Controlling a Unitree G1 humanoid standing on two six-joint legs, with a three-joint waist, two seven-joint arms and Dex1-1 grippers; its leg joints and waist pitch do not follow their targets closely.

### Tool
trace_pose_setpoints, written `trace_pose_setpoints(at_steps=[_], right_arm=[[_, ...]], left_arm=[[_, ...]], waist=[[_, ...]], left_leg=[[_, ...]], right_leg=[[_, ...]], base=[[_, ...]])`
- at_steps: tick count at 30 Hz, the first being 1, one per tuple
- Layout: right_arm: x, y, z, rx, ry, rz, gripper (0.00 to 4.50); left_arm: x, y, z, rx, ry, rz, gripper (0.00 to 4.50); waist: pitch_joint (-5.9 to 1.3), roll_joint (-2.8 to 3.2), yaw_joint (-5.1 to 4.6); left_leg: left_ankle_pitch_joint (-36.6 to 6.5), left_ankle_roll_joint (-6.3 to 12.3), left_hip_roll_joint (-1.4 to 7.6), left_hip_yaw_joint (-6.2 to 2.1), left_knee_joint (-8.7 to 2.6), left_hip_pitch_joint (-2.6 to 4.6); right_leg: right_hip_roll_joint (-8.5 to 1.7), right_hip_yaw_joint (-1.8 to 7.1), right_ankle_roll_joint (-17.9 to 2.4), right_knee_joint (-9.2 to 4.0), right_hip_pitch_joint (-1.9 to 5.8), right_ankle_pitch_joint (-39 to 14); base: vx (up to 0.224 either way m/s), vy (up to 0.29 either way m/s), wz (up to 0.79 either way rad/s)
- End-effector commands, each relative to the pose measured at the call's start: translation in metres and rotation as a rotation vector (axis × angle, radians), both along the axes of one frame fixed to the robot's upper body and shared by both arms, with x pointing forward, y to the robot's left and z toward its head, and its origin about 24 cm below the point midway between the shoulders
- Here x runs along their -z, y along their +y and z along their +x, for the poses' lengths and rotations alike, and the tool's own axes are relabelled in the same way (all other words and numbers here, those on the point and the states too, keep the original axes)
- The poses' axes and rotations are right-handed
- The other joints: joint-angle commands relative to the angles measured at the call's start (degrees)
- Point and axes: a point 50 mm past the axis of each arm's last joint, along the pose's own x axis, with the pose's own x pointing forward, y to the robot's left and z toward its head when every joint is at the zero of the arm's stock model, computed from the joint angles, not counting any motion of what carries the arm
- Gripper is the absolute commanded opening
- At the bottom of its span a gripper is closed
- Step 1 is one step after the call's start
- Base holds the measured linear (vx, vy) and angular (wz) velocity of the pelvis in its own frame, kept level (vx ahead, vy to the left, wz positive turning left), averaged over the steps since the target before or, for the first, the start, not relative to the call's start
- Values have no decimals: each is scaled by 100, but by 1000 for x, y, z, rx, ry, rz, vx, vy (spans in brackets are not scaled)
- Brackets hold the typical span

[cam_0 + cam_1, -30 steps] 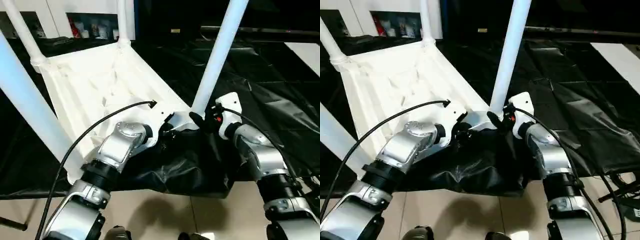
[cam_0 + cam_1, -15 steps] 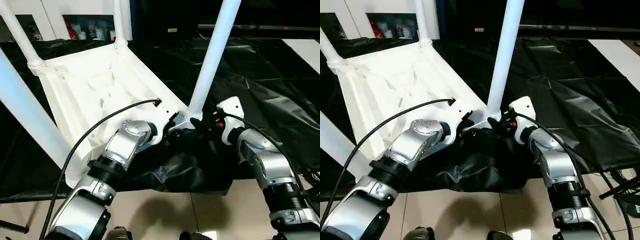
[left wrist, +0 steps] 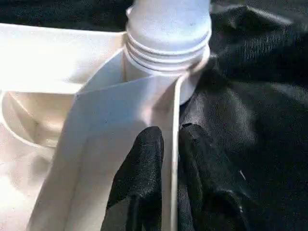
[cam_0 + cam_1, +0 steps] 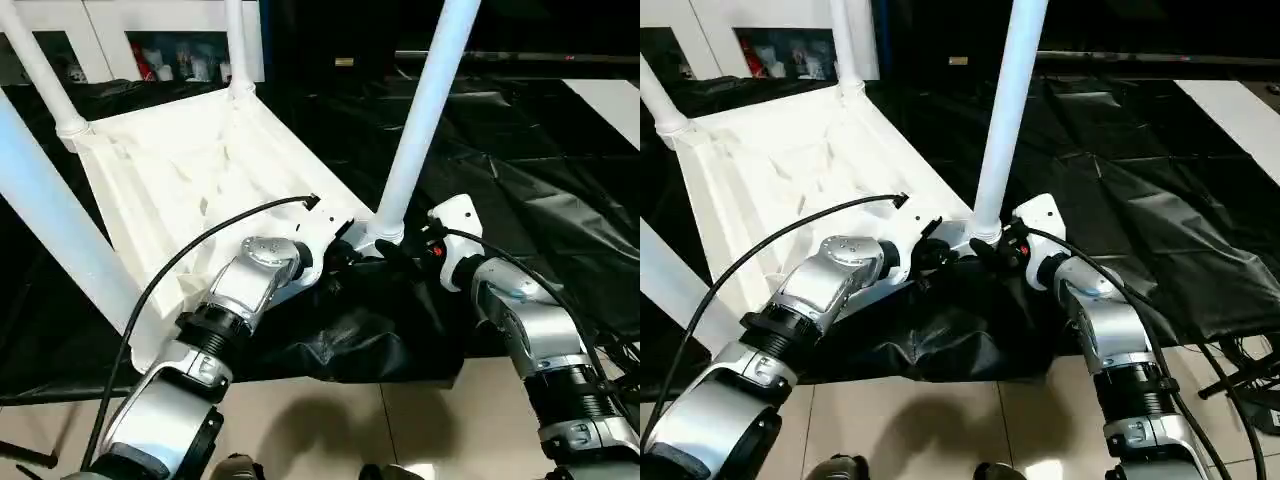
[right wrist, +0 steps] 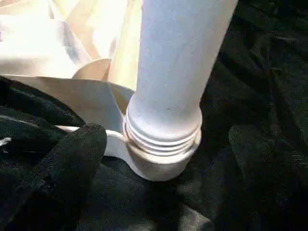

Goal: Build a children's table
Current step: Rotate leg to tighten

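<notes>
Black sheet (image 4: 520, 170) covers support surface; upturned white tabletop (image 4: 190, 180) lies on it.

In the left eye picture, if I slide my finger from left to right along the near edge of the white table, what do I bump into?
Left end effector pinching the tabletop rim → the white leg standing in its corner socket → right end effector, open beside the leg → black sheet.

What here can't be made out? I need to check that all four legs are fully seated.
- Upper ends of the long white tubular legs: cut off by the head views' top edge.
- Ribbed white plastic tabletop, near-left corner socket: hidden behind the left arm.
- Right gripper far finger: behind the leg.
</notes>
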Motion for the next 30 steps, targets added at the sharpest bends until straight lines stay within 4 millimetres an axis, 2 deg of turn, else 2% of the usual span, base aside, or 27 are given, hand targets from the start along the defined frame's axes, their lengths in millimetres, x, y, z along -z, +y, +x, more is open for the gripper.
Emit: trace_pose_setpoints(at_steps=[1,3,5,12,13,14,15,17,18,19,21,23,25,30], right_arm=[[-3,-6,-1,8,-10,-14,450],[-4,-7,-1,11,-11,-16,450],[-5,-9,0,14,-14,-20,450],[-8,-13,3,22,-25,-23,450],[-8,-13,4,15,-28,-25,450],[-9,-13,4,12,-29,-26,450],[-9,-13,4,0,-32,-30,450],[-10,-13,4,-30,-41,-37,450],[-11,-13,2,-64,-42,-24,450],[-12,-12,1,-87,-42,-13,450],[-12,-10,-7,-199,-25,13,450],[-11,-9,-10,-235,-19,19,450],[-10,-9,-14,-278,-8,27,450],[3,-3,-21,-391,37,-32,450]], left_arm=[[7,10,1,-17,28,63,54],[7,11,1,-9,32,74,53],[8,11,1,-3,32,87,14],[5,14,1,24,44,83,5],[6,16,-2,49,61,82,5],[7,17,-3,62,70,82,5],[8,18,-6,101,82,80,5],[12,21,-14,156,121,63,5],[12,23,-18,203,121,40,5],[12,24,-22,238,118,25,5],[9,30,-32,341,72,-29,5],[7,31,-36,374,61,-50,5],[6,35,-40,399,50,-66,5],[7,48,-49,410,60,-57,5]], waist=[[-424,8,19],[-430,18,20],[-441,15,19],[-469,8,23],[-474,-26,20],[-480,-4,29],[-479,-32,29],[-477,-16,31],[-466,-52,26],[-459,-24,33],[-455,-54,23],[-436,-28,22],[-418,-38,17],[-412,-46,9]], left_leg=[[-1290,258,40,17,-335,76],[-1319,222,46,8,-343,82],[-1288,220,42,9,-337,80],[-1055,281,41,8,-321,61],[-1021,311,39,16,-313,61],[-962,335,43,11,-312,60],[-945,355,45,15,-312,61],[-911,377,55,19,-310,65],[-926,395,59,29,-311,71],[-970,417,69,24,-316,65],[-1100,430,84,15,-330,66],[-1192,406,91,24,-339,79],[-1289,355,94,27,-357,95],[-1288,299,103,19,-369,81]], right_leg=[[-219,185,-1148,-440,373,-1299],[-223,185,-1122,-444,369,-1369],[-219,186,-1130,-440,370,-1291],[-221,183,-1244,-389,393,-952],[-218,183,-1270,-384,397,-877],[-228,184,-1304,-366,401,-827],[-233,184,-1312,-372,398,-821],[-238,191,-1362,-354,396,-763],[-228,193,-1383,-357,387,-761],[-236,194,-1402,-348,386,-795],[-253,190,-1349,-364,394,-979],[-248,201,-1266,-387,367,-1188],[-243,204,-1195,-406,342,-1413],[-258,209,-1110,-398,325,-1600]], base=[[0,0,0],[0,0,0],[0,0,0],[0,0,0],[0,0,0],[0,0,0],[0,0,0],[0,0,0],[0,0,0],[0,0,0],[0,0,0],[0,0,0],[0,0,0],[0,0,0]])
